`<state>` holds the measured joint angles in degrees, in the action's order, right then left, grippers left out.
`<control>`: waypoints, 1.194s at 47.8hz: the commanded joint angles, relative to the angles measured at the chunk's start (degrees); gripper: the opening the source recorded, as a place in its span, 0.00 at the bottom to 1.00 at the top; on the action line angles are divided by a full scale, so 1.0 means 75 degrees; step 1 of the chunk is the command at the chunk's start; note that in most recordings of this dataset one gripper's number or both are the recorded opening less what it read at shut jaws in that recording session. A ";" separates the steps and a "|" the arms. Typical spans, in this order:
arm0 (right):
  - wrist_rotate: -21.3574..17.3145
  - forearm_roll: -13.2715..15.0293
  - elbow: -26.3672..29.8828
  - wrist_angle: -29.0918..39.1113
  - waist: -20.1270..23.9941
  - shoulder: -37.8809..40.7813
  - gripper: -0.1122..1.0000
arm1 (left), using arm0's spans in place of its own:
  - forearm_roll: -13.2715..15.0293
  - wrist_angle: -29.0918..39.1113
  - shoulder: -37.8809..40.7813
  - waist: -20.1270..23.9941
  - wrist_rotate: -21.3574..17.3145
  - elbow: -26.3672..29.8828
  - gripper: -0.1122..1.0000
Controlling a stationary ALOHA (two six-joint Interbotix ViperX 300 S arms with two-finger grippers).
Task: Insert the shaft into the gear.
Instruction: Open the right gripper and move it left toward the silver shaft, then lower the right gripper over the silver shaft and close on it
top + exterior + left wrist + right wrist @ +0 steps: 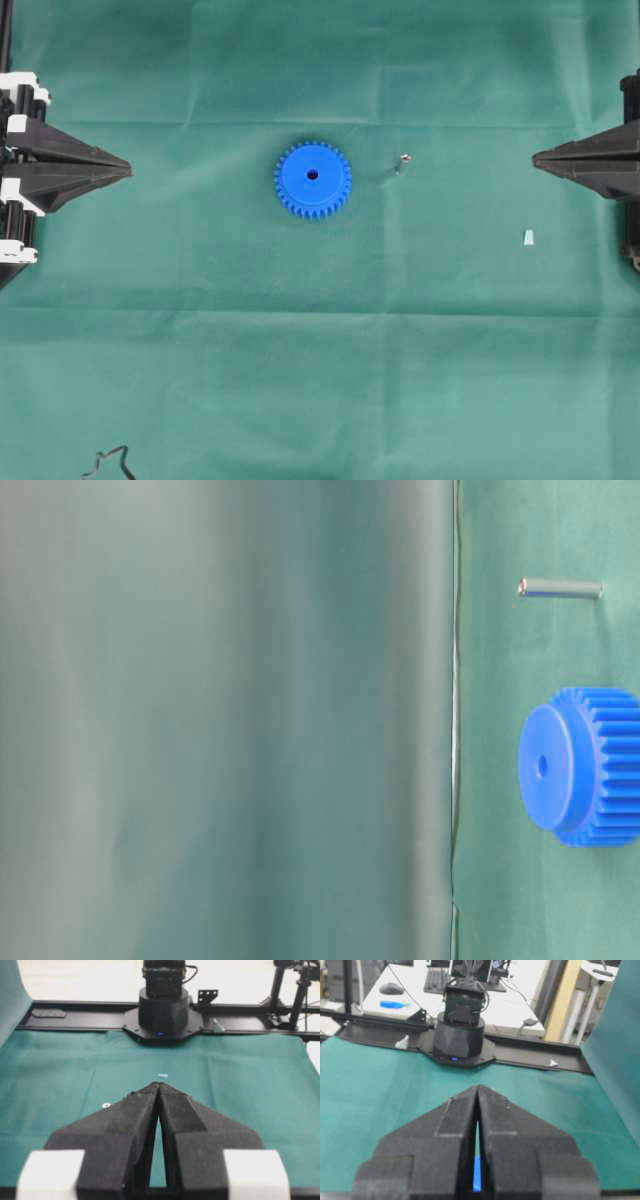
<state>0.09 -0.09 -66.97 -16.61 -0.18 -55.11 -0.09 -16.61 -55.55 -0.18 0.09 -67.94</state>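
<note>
The blue toothed gear (313,179) lies flat in the middle of the green cloth, its dark centre hole facing up. The shaft (403,160), a thin silvery pin, stands on end on the cloth just right of the gear, apart from it. In the table-level view the shaft (560,588) is upright beside the gear (585,765). My left gripper (128,168) hovers at the left edge, shut and holding nothing, its tips (158,1085) meeting. My right gripper (537,157) is at the right edge, also shut and holding nothing (477,1087). A sliver of the gear (477,1175) shows through its gap.
A small pale chip (527,237) lies on the cloth near the right gripper. A dark cable (110,462) curls at the front left edge. The opposite arm's base (163,1010) stands at the far end of the left wrist view.
</note>
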 commanded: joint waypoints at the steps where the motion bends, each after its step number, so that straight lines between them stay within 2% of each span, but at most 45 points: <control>1: -0.0012 -0.0012 0.0094 -0.0023 0.0012 0.0059 0.12 | -0.0105 0.0234 0.0070 0.0023 0.0059 0.0316 0.10; 6: -0.0012 -0.0012 0.0141 0.0176 0.0012 0.0117 0.12 | -0.0105 0.0516 0.0070 0.0023 0.0082 0.0387 0.10; 19: -0.0094 -0.0105 0.0398 0.0539 -0.0223 0.0516 0.12 | -0.0105 0.0516 0.0082 0.0012 0.0070 0.0387 0.10; 30: -0.0188 -0.0270 0.0574 0.0609 -0.0727 0.1523 0.12 | -0.0094 0.0551 0.0082 0.0012 0.0070 0.0387 0.10; 38: -0.0199 -0.0352 0.0797 0.0621 -0.1055 0.2660 0.14 | -0.0105 0.0551 0.0082 0.0012 0.0059 0.0387 0.10; 41: -0.0199 -0.0457 0.0902 0.0656 -0.1137 0.3117 0.20 | -0.0105 0.0563 0.0082 0.0012 0.0059 0.0375 0.10; 44: -0.0199 -0.0516 0.1008 0.0691 -0.1207 0.3551 0.32 | -0.0105 0.0563 0.0082 0.0023 0.0059 0.0375 0.10; 54: -0.0188 -0.0527 0.1254 0.0516 -0.1418 0.4969 0.86 | -0.0117 0.0586 0.0094 0.0023 0.0059 0.0387 0.10; 57: -0.0188 -0.0551 0.1266 0.0316 -0.1500 0.5355 0.87 | -0.0117 0.0598 0.0082 0.0012 0.0070 0.0375 0.10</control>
<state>-1.32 -3.87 -58.80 -12.30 -10.63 -17.58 -0.79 -11.95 -55.37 -0.18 0.62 -66.53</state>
